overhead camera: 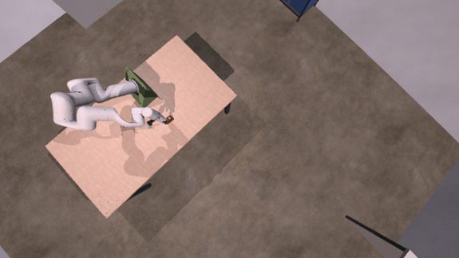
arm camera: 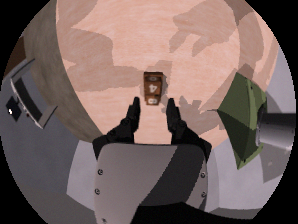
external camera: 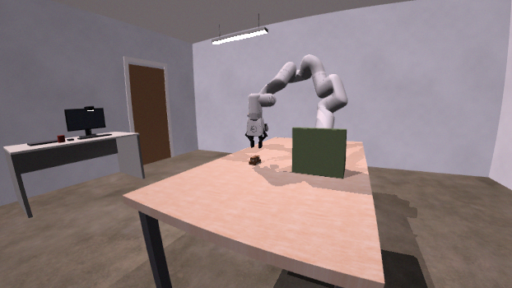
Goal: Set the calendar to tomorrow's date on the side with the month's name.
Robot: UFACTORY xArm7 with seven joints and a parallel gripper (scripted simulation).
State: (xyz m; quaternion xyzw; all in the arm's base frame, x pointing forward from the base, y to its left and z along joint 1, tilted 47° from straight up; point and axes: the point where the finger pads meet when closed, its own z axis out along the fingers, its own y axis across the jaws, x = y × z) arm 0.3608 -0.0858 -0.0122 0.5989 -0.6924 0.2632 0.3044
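Note:
The calendar (overhead camera: pixel 169 120) (external camera: pixel 254 163) (arm camera: pixel 153 88) is a small brown wooden tray with cubes, standing on the table. In the wrist view a light 4 shows on an upward face near its middle, a mark like an 8 at its near end, and a faint round mark at its far end. The month's name and the date on its side cannot be read. My gripper (external camera: pixel 256 146) (arm camera: pixel 153 104) is partly open and empty. It hangs above the table, short of the calendar in the wrist view, with its fingertips on either side of the line to it.
A green upright panel (overhead camera: pixel 141 89) (external camera: pixel 318 152) (arm camera: pixel 235 110) stands on the table (overhead camera: pixel 103 174) (external camera: pixel 247 206) beside the arm's base, to the right of the gripper in the wrist view. The calendar is near one long table edge. A desk with a monitor stands apart.

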